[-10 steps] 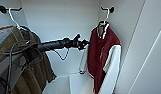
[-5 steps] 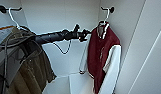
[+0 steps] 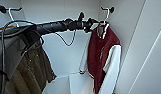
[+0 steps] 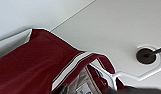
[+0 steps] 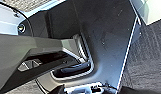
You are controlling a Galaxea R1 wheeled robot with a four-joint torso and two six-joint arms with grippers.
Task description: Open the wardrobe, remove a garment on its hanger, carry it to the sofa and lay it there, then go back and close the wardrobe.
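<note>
I am looking into the open white wardrobe (image 3: 58, 15). The maroon garment (image 3: 101, 52) with white sleeves hangs at its right side. Its white hanger (image 3: 105, 17) is hooked on a black peg (image 3: 111, 10) high on the wall. My left arm reaches in from the left, and my left gripper (image 3: 92, 24) is at the hanger's neck, just above the collar. The left wrist view shows the striped collar (image 4: 71, 65), the hanger (image 4: 126, 75) and the peg (image 4: 145, 55) close up. My right gripper (image 5: 94, 90) hangs low beside my own dark base.
An olive-green jacket (image 3: 33, 70) hangs at the left, under my arm, from another white hanger (image 3: 11, 13) on a peg. The open wardrobe door (image 3: 151, 65) stands at the right. White boxes (image 3: 71, 83) sit on the wardrobe floor. Grey carpet (image 5: 148, 62) lies below.
My left arm has risen and reached further right, from below the garment's collar up to the hanger's neck. The garment still hangs on its peg.
</note>
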